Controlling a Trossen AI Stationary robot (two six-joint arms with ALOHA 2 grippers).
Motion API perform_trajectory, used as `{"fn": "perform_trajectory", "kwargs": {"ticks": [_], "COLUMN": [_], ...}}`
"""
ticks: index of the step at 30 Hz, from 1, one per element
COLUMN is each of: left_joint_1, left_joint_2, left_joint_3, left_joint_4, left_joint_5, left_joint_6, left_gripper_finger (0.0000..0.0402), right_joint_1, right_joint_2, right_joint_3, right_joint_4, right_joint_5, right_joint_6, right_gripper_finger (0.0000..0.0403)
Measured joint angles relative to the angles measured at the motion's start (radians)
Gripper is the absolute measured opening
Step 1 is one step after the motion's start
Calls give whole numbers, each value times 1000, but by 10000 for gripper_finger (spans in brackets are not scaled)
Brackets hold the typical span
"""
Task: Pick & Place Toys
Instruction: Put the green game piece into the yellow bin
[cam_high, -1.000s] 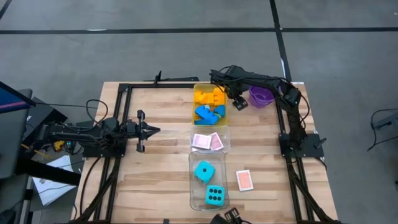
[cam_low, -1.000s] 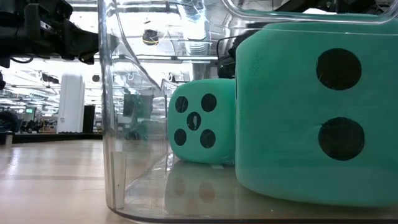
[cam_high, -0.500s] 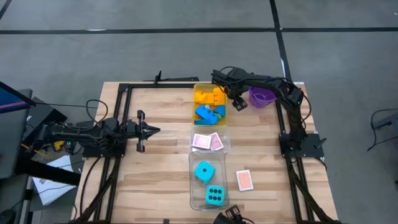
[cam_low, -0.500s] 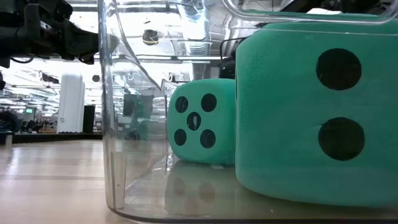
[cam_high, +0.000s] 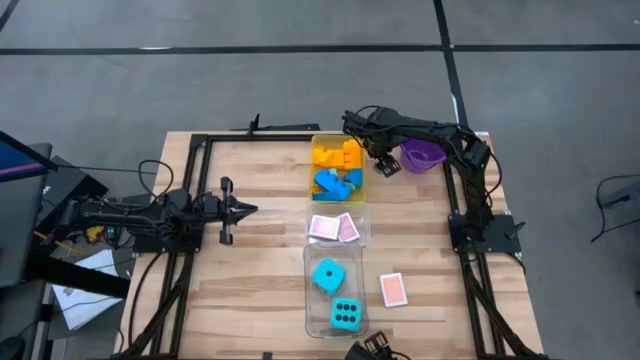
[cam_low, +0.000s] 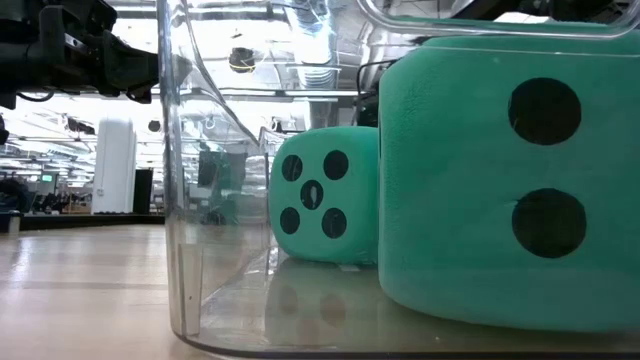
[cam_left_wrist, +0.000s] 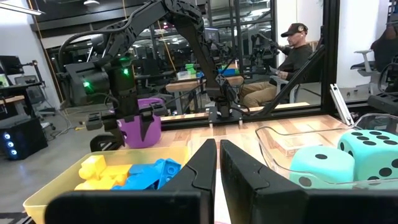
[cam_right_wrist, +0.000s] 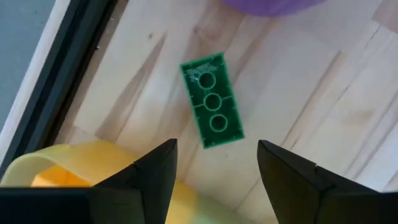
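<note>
A green brick (cam_right_wrist: 211, 102) lies on the wooden table, hollow underside up, between the yellow tray (cam_high: 338, 165) and the purple bucket (cam_high: 420, 153). My right gripper (cam_right_wrist: 214, 169) hangs open above it, pointing down, one finger on either side, clear of it; it also shows in the high view (cam_high: 376, 158). The yellow tray holds yellow bricks (cam_left_wrist: 99, 173) and blue bricks (cam_left_wrist: 152, 173). Two cyan dice (cam_high: 327, 275) (cam_high: 346, 315) rest in a clear tray (cam_high: 312, 300). My left gripper (cam_high: 250, 209) waits shut at the table's left.
A second clear tray (cam_high: 361, 236) between the other two holds pink-backed cards (cam_high: 334, 228). Another card (cam_high: 393, 289) lies on the table right of the dice tray. A black frame (cam_high: 200, 140) borders the table. A seated person (cam_left_wrist: 292, 56) is beyond the table.
</note>
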Motion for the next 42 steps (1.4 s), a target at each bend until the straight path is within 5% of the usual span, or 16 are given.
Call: {"fn": "perform_trajectory", "kwargs": {"ticks": [27,42], "left_joint_1": [0,0], "left_joint_2": [0,0], "left_joint_3": [0,0], "left_joint_4": [0,0], "left_joint_5": [0,0], "left_joint_6": [0,0], "left_gripper_finger": [17,17], "right_joint_1": [-2,-6], "right_joint_2": [1,12], "right_joint_3": [-13,-33], "right_joint_4": [15,33], "right_joint_5": [1,-5], "right_joint_6": [-45,-51], "right_gripper_finger": [217,339]}}
